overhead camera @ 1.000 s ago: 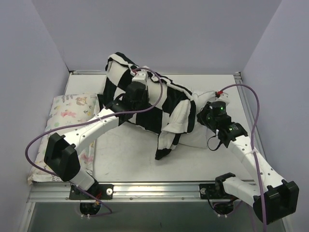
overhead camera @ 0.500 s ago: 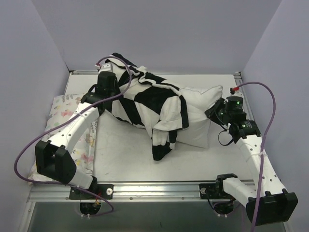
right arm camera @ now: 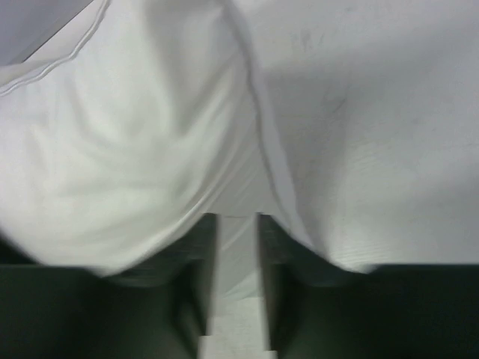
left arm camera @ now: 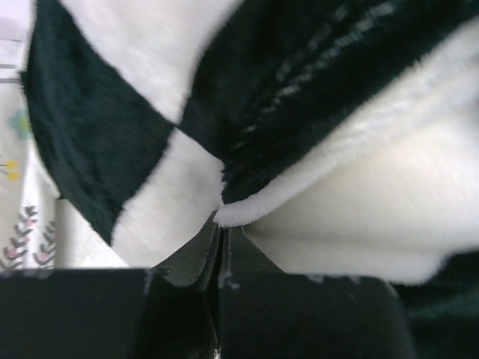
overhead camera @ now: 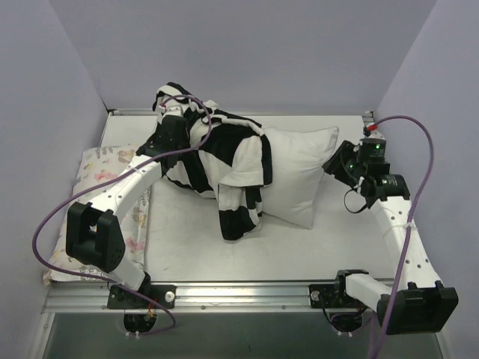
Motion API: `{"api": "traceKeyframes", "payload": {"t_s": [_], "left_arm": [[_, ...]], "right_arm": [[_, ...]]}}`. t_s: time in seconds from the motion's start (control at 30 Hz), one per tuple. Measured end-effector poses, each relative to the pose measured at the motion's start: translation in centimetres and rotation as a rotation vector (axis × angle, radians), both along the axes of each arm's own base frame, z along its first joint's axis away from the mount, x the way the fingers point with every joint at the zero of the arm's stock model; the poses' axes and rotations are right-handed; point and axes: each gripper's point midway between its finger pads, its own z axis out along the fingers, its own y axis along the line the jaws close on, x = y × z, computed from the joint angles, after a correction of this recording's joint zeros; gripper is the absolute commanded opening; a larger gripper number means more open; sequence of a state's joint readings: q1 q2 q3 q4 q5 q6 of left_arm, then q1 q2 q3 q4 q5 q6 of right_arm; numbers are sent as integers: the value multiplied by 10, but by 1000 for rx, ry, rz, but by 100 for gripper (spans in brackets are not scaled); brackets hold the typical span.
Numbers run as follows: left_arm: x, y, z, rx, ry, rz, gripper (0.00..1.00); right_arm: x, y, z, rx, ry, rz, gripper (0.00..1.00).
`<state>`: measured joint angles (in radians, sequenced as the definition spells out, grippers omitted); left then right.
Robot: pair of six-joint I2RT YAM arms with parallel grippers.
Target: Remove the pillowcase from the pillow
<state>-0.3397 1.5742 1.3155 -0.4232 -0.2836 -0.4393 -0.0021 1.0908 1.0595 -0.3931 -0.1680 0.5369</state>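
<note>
The black and white checkered pillowcase point(overhead camera: 217, 161) lies bunched over the left half of the plain white pillow point(overhead camera: 296, 176), whose right half is bare. My left gripper point(overhead camera: 171, 129) is at the back left, shut on a fold of the pillowcase point(left arm camera: 247, 202); in the left wrist view its jaws point(left arm camera: 221, 228) stand pressed together on the fuzzy white edge. My right gripper point(overhead camera: 337, 161) is at the pillow's right corner, partly open beside the white pillow fabric point(right arm camera: 237, 239).
A pastel floral pillow point(overhead camera: 105, 168) lies along the table's left side, under the left arm. Grey walls close in the back and both sides. The metal rail point(overhead camera: 247, 293) with both arm bases runs along the near edge.
My left gripper has pulled the pillowcase leftward and back, baring more of the white pillow. My right gripper has moved right and back, letting go of the pillow.
</note>
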Motion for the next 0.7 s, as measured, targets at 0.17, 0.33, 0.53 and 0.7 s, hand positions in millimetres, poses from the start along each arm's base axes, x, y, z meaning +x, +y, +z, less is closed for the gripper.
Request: {"api": "traceKeyframes", "payload": {"t_s": [0.17, 0.33, 0.53, 0.7], "left_arm": [[0, -25, -5, 6, 0, -54, 0], [3, -31, -4, 4, -3, -62, 0], [1, -45, -1, 3, -7, -91, 0], [-1, -53, -2, 1, -5, -107, 0]], "right_arm": [[-21, 46, 0, -69, -34, 171, 84], [-60, 88, -5, -113, -87, 332, 97], [-58, 118, -60, -174, 2, 407, 100], [-32, 137, -117, -186, 57, 410, 96]]}}
